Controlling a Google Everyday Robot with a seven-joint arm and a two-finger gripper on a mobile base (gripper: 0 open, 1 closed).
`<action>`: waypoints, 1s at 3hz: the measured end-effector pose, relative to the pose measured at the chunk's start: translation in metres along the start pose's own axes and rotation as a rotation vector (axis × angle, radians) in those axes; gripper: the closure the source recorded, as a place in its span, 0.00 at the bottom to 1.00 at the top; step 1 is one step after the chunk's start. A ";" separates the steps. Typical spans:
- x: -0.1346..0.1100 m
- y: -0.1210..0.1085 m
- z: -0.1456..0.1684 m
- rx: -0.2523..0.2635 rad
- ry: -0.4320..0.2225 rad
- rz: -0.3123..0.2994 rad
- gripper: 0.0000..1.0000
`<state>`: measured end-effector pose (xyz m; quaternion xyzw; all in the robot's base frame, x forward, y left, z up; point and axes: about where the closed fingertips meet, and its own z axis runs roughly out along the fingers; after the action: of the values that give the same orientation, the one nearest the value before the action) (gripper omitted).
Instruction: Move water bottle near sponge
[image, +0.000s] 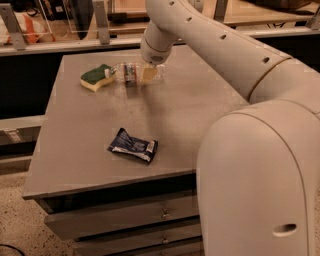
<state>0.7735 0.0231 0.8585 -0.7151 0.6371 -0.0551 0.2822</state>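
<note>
Water bottle (129, 72) lay on its side toward the table's (200, 110) 11 o'clock corner, cap just beside the sponge (96, 77) at its 9 o'clock. Tool (148, 74) sat at the bottle's body; clenched or released, could not tell. Dark blue packet (133, 145) lay well apart at the bottle's 6 o'clock.

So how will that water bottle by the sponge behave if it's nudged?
Probably rolls easily: the water bottle lies on its side on the table. Likely light and squashy, being small clear plastic. The sponge at its cap end might block sliding there; the gripper sits over its other end.
</note>
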 end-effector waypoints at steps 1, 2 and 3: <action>0.003 -0.005 -0.003 0.003 0.010 0.007 0.14; 0.006 -0.010 -0.007 0.008 0.014 0.018 0.00; 0.011 -0.013 -0.012 0.012 0.019 0.028 0.00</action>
<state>0.7820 0.0088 0.8714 -0.7039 0.6494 -0.0618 0.2811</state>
